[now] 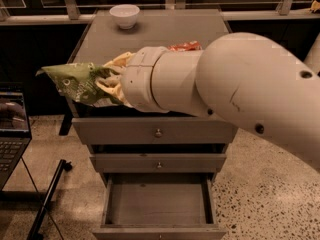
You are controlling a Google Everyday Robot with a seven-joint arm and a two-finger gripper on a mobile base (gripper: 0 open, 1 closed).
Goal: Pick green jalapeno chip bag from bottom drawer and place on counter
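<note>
My gripper (106,82) is shut on the green jalapeno chip bag (75,82), a crumpled green foil bag with white print. It holds the bag in the air at the front left edge of the counter (165,31), well above the drawers. The bottom drawer (157,204) stands pulled open below and nothing shows inside it. My large white arm (240,89) crosses the view from the right and hides much of the counter's front.
A white bowl (124,15) stands at the counter's back left. An orange-red soda can (185,46) lies on the counter, mostly hidden behind my arm. Two shut knobbed drawers (158,132) sit above the open one. A laptop (12,129) is at the left, with a dark pole (47,201) on the floor.
</note>
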